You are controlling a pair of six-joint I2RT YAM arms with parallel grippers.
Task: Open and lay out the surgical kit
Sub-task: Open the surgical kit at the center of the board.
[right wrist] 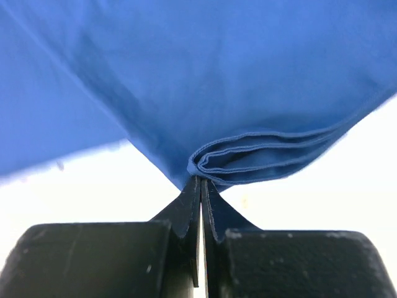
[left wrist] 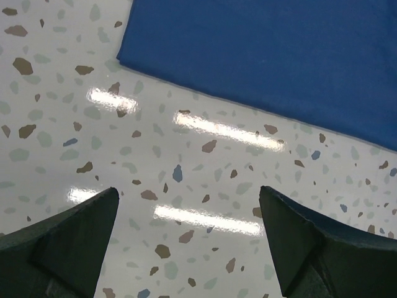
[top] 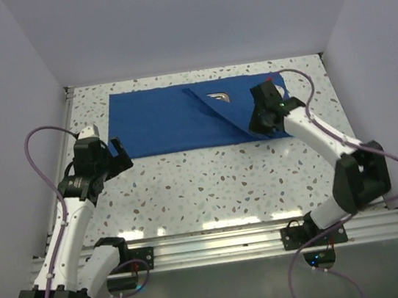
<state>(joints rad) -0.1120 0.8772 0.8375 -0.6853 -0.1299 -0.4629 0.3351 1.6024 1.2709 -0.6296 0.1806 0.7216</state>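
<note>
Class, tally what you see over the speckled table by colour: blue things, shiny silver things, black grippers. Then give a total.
Blue: 1, the cloth wrap
Shiny silver: 1, a silver item peeking from the wrap
Black: 2, the left gripper and the right gripper
Total: 4

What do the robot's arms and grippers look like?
The left arm and right arm have white links with black joint housings, and a thin purple cable loops along each. The left gripper and right gripper have black, wedge-shaped fingers tapering to narrow tips. No markings are legible.
</note>
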